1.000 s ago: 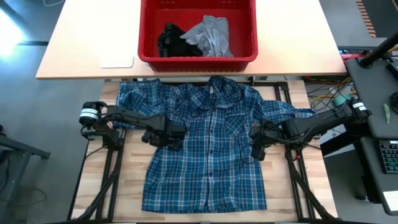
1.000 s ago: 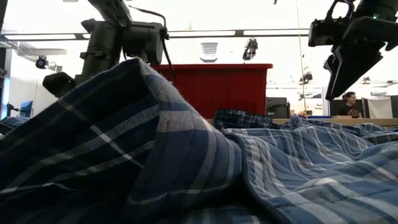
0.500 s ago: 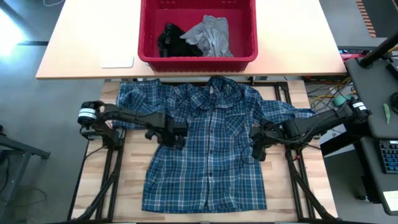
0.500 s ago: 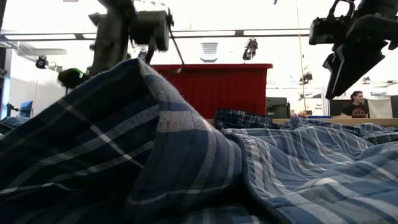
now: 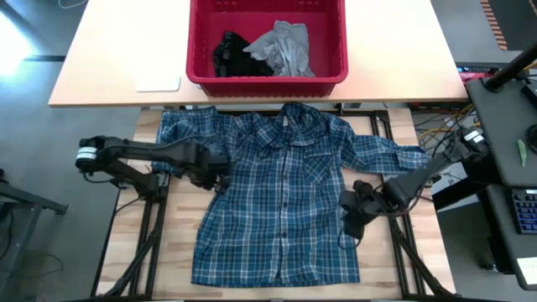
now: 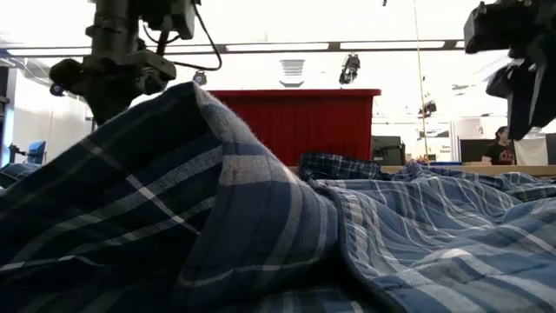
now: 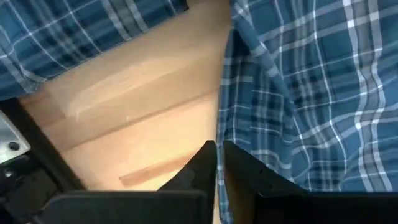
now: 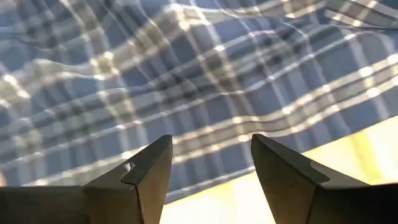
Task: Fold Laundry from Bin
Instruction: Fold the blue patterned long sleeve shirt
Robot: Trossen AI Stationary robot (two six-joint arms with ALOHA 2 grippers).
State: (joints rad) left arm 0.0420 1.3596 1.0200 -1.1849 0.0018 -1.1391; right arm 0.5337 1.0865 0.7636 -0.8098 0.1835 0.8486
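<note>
The blue-and-white plaid shirt (image 5: 281, 193) lies spread on the wooden table, front up, collar toward the far edge. My left gripper (image 5: 216, 179) is shut at the shirt's left side edge, below the sleeve. My right gripper (image 5: 356, 222) hovers open over the shirt's right side edge; in its wrist view the fingers (image 8: 149, 168) stand apart above the plaid cloth and touch nothing. The red bin (image 5: 267, 81) stands on the far table with a light grey T-shirt (image 5: 285, 46) and a small black garment (image 5: 226, 52) inside. My left gripper has its two fingers shut, coming from above and pointing down. The shirt's left side edge is at the fingertips, and the cloth around it lies on the table. Whether the gripper holds any of the cloth, one layer or several, I cannot tell.
A flat white object (image 5: 158, 82) lies on the far table left of the bin. Bare wood (image 5: 172, 243) shows left of the shirt. A desk with a keyboard (image 5: 524, 210) stands off the right edge. A person (image 6: 502, 139) sits in the room behind.
My left gripper has shut at the shirt's left side edge, then risen and gone a little toward the table's left edge. My right gripper has stayed open and gone toward the near edge along the shirt's right side.
</note>
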